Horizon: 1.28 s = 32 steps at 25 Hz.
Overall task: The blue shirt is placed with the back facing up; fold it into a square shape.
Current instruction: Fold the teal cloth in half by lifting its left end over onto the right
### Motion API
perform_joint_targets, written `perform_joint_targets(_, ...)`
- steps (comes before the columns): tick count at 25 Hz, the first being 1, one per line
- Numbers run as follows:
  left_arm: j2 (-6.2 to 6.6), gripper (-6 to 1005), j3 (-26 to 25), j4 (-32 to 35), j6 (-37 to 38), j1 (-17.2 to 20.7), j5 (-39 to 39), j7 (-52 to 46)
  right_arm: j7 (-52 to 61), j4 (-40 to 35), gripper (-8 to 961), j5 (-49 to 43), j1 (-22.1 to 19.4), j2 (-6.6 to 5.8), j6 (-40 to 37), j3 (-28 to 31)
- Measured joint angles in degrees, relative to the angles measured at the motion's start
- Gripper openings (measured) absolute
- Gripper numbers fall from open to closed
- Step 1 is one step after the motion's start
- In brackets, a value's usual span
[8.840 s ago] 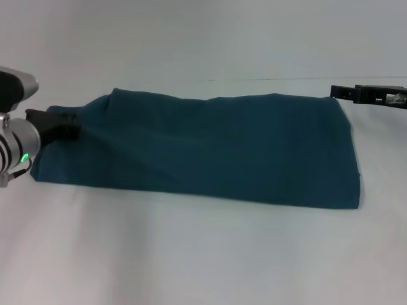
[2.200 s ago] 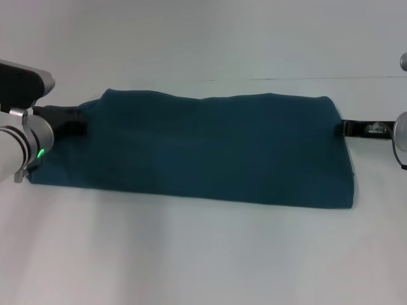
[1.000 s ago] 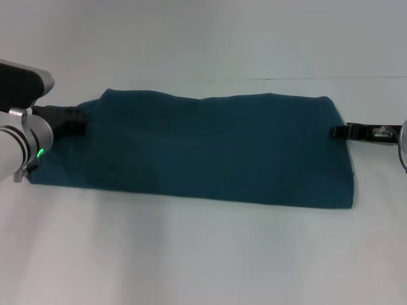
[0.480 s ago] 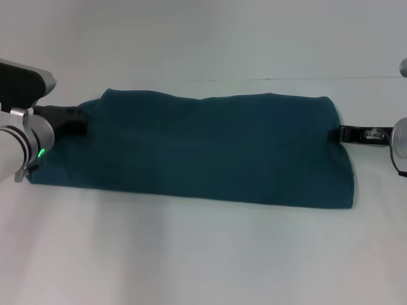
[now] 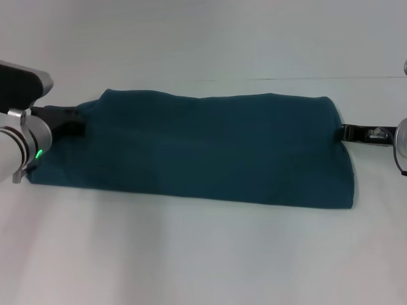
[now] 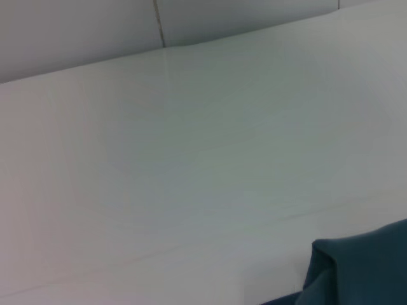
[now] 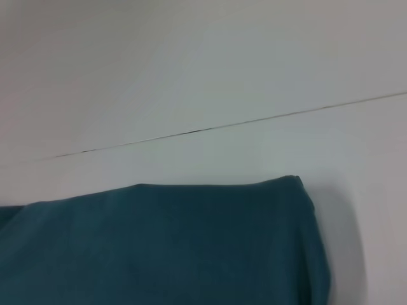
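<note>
Shirt: the blue shirt (image 5: 203, 149) lies flat as a long folded band across the middle of the head view, reaching from the left edge region to the right third of the frame; its far edge runs slightly wavy, its near edge is straight and slopes down a little toward the lower right
Surface: a plain white table (image 5: 203, 254) fills the lower half of the head view and carries on behind the shirt to a thin dark seam near the upper middle
Left gripper: the left gripper (image 5: 63, 121) sits at the middle left of the head view, its black end on the shirt's left end near the far corner; whether its fingers are parted or clamped on the cloth cannot be told
Left arm: the silver wrist with a small green light shows at the left edge, just in front of that corner
Right gripper: the right gripper (image 5: 356, 133) reaches in from the right edge at mid height, its black tip touching the shirt's right edge; its fingers' state cannot be told either
Left wrist view: mostly bare table, with a corner of the shirt (image 6: 356, 270) at the lower right
Right wrist view: the shirt's far right corner (image 7: 191, 248) fills the lower part, table beyond it
</note>
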Motion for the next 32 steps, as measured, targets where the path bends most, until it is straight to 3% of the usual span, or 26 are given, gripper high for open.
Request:
perform_joint_targets(23, -0.2, 93, -0.34, 1.94, -0.13, 1.15, 0.07, 0.01, -0.45, -0.76, 4, 0.56, -0.12, -0.04, 0.08, 0.06)
perform_joint_targets(28, -0.35, 98, -0.28, 7.53, 1.0, 4.82, -0.09, -3.85, -4.6, -4.63, 52, 4.2, -1.6, 0.45, -2.68, 0.05)
perform_joint_targets(32, -0.33, 268, -0.41, 13.93, 4.45, 9.55, -0.1, -8.82, -7.47, -7.48, 164, 9.88, -3.48, 0.62, -4.38, -0.05)
